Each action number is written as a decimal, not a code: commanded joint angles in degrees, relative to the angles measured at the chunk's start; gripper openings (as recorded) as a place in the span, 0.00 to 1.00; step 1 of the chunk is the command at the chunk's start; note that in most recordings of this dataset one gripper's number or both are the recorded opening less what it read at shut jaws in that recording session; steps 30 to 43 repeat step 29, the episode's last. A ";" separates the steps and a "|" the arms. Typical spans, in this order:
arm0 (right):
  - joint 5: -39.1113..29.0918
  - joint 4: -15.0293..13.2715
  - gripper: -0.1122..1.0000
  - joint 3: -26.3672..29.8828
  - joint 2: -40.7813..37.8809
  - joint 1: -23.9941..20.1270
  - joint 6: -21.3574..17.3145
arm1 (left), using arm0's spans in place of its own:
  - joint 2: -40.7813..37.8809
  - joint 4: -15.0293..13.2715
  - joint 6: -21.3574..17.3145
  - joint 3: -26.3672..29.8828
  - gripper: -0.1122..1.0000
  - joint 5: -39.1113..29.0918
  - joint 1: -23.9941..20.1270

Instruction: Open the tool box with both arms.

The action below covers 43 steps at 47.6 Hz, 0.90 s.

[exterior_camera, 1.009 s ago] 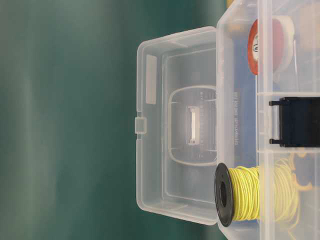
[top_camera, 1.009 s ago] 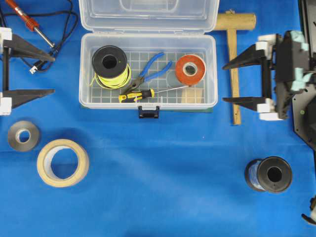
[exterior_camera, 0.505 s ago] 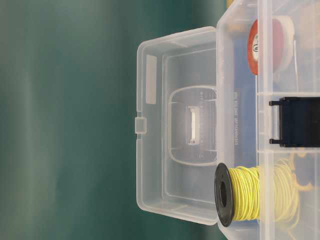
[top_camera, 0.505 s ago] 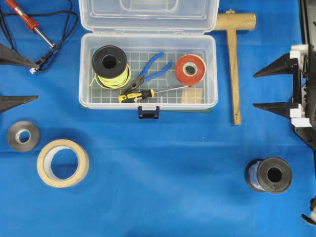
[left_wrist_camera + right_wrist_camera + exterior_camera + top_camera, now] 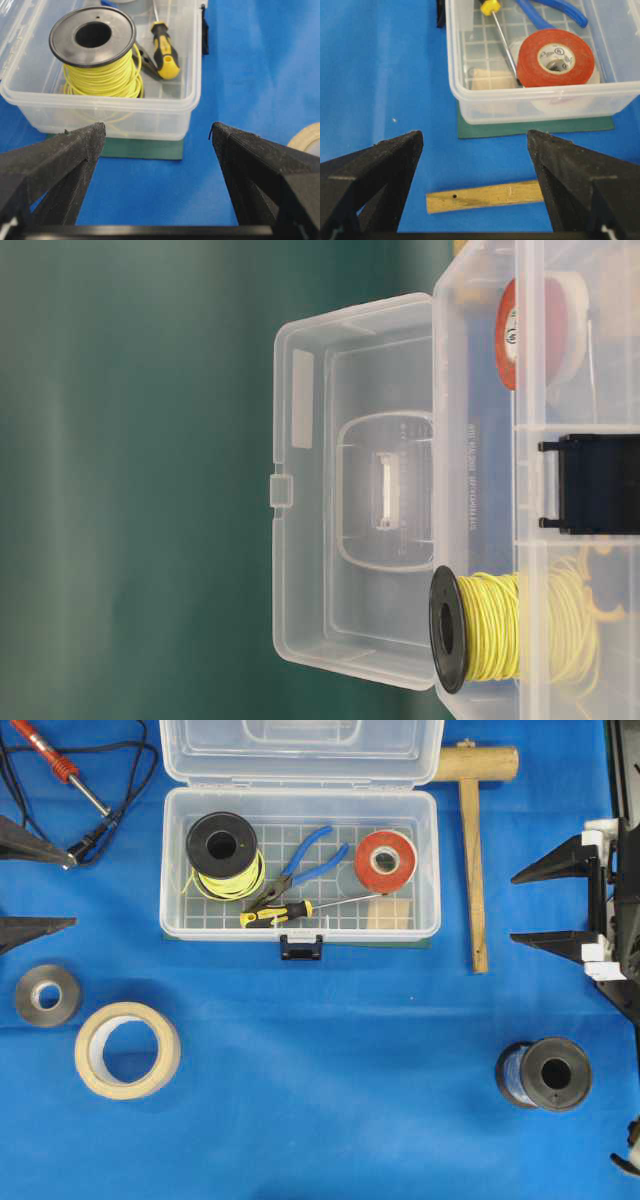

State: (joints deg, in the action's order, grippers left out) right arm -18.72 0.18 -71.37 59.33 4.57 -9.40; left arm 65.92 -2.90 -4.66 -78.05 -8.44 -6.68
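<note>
Blue table carries tool box, mallet, tape rolls, spool.

No legible text; only faint embossed lettering on the tool box wall.

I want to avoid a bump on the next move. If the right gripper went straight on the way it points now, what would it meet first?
Probably the wooden mallet: its handle lies across the path of the open right gripper, between it and the tool box. If the gripper passes above the handle, which I cannot judge, the box's end wall comes next.
</note>
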 commanded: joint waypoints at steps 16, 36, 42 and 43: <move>0.53 0.09 0.85 0.62 -0.53 -0.09 -0.09 | -0.35 0.00 0.09 0.35 0.91 1.41 0.09; 0.62 0.09 0.85 0.62 -0.44 -0.09 -0.09 | -0.35 0.00 0.00 0.26 0.91 1.41 0.09; 0.62 0.09 0.85 0.62 -0.44 -0.09 -0.09 | -0.35 0.00 0.00 0.26 0.91 1.41 0.09; 0.62 0.09 0.85 0.62 -0.44 -0.09 -0.09 | -0.35 0.00 0.00 0.26 0.91 1.41 0.09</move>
